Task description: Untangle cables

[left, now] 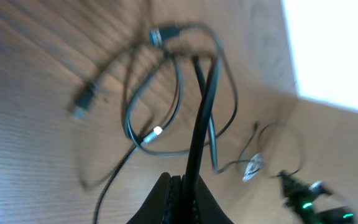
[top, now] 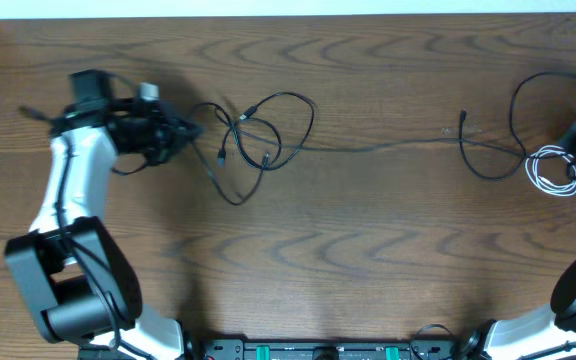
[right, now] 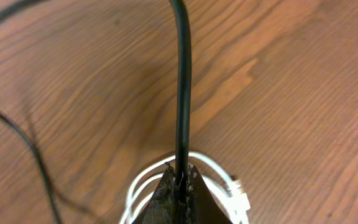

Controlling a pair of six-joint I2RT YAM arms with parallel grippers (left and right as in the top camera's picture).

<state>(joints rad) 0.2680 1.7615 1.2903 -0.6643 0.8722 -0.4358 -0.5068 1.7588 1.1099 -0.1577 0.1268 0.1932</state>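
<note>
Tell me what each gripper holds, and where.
Left gripper pinches a black cable mid-length beside the tangle; right gripper pinches a black cord mid-length, above the white coil.

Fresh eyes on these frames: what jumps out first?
The knot of black cables left of centre on the table grabs the eye first, one strand trailing right. The left end effector sits at its edge, closed on a black strand. At far right, the white cord lies coiled under the right end effector, which pinches another black cable.
</note>
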